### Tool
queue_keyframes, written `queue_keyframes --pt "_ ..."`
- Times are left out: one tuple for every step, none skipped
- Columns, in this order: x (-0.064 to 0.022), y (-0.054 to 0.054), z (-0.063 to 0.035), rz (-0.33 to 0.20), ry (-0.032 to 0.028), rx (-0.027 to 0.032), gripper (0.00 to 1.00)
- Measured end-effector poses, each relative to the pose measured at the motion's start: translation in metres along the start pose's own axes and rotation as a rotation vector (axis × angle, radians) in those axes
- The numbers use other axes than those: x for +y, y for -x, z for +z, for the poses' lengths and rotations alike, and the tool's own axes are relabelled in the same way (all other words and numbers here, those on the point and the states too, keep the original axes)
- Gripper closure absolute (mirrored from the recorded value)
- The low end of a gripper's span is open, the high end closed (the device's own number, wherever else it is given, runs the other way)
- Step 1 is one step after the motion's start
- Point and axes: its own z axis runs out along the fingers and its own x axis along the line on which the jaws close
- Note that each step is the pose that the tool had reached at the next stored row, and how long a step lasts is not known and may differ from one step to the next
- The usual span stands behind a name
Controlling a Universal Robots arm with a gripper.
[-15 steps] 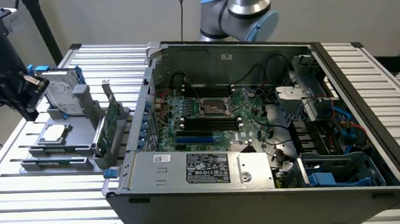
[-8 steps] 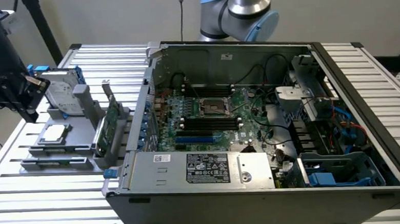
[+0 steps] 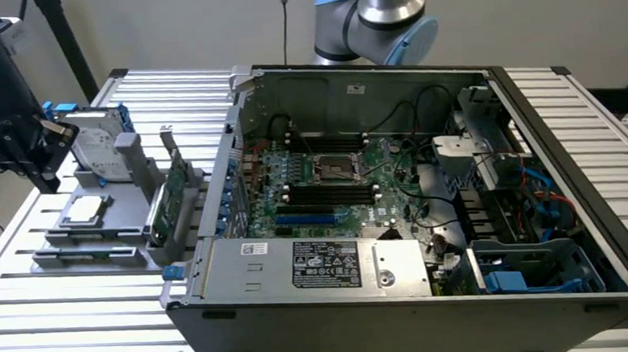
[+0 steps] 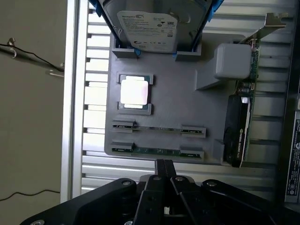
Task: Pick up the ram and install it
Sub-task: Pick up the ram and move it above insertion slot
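- Ram sticks [image 4: 158, 127]: I count two, side by side in slots of the gray holder [image 4: 187, 98], at the exterior view's left.
- One hard drive [image 4: 147, 28], one processor [image 4: 135, 91] and one expansion card [image 4: 239, 131] share it.
- The nearer ram stick [image 4: 157, 151] lies just beyond my tool [image 4: 163, 168], apart from it.
- Tool fingers are pressed together, gripping nothing.

You had soft, even light w/ no hard shadows in the ext. view, the case interior [image 3: 335, 171] dimmer, while on the wrist cam the CPU lid [image 4: 135, 91] glared white & the gripper [image 4: 164, 163] sat in shadow.
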Motion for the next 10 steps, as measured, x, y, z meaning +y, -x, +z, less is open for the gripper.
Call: queue_keyframes --pt "0.0000 0.0000 0.0000 0.000 0.0000 0.0000 0.89" --pt "0.0000 0.0000 0.0000 0.000 0.0000 0.0000 0.89" --pt "0.0000 0.0000 0.0000 0.000 0.0000 -0.0001 0.89" --pt "0.0000 0.0000 0.0000 0.000 0.0000 0.0000 0.89" --pt "0.0000 0.0000 0.0000 0.000 0.0000 0.0000 0.89" --pt "0.0000 0.0000 0.0000 0.000 0.0000 -0.0001 0.89" --pt "0.0000 0.0000 0.0000 0.000 0.0000 -0.0001 0.89" --pt "0.0000 0.0000 0.0000 0.000 0.0000 0.0000 0.89" --pt "0.0000 0.0000 0.0000 -0.002 -0.0001 0.0000 0.89" --pt "0.0000 0.0000 -0.0001 -0.010 -0.0005 0.0006 0.89"
